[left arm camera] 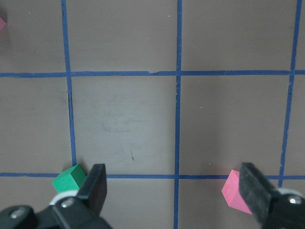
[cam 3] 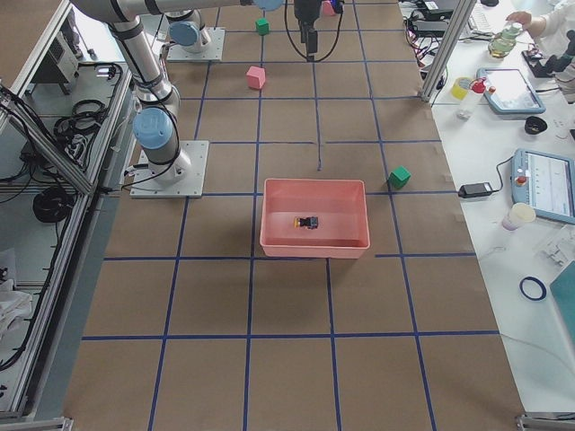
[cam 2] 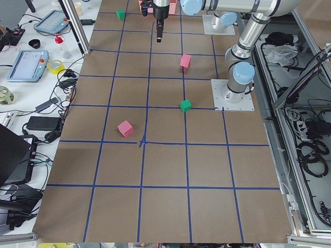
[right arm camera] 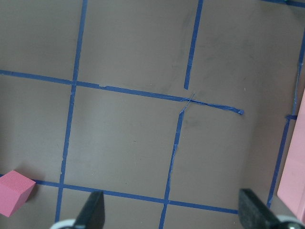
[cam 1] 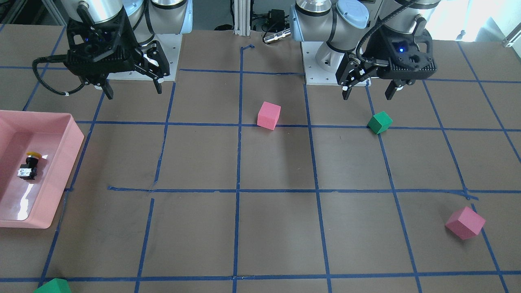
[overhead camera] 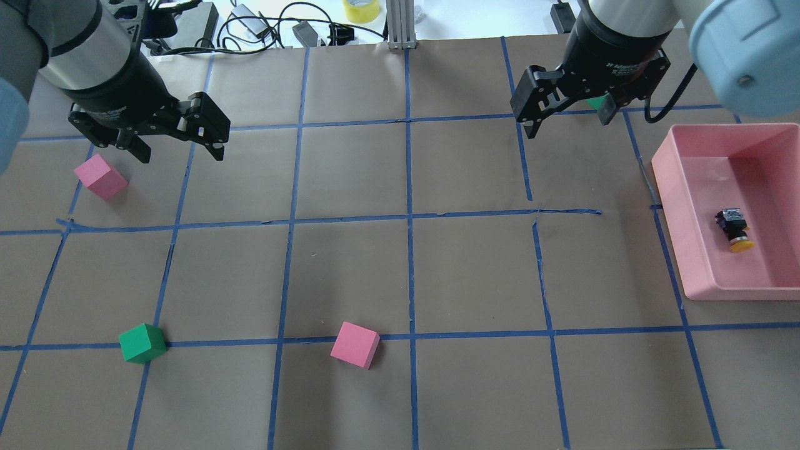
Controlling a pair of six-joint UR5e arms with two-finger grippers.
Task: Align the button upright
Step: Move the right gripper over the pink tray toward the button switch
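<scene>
1. Pink, glossy plastic makes up the tray point(overhead camera: 665, 181). It lies in the half of the surface point(overhead camera: 475, 275) toward its right-hand end, roughly midway between the robot-side edge and the operators' edge.
2. The button point(overhead camera: 733, 229) lies on its side on the tray floor, apart from all four walls. Its yellow cap points toward the robot-side edge and its silvery base toward the operators' edge. The task is not yet begun.
3. The right tool point(overhead camera: 567, 122) hangs above the surface, off the tray's left-hand side. Its fingers are spread wide with nothing between them. The left tool point(overhead camera: 181, 153) is spread and empty too, toward the left-hand end and well apart from the tray.
4. Judged by its build, the button is very light and rigid. A slight nudge would likely send it skating or rolling over the shiny floor.
5. The black body looks like the best place to take hold, with the fingers closing across its sides. The round cap would probably slip out, and the thin terminals might bend under pressure.
6. The right tool is the nearer one for the job. It would have to turn the body so the cap faces up, then set the base flat down. A narrow base may topple on release.
</scene>
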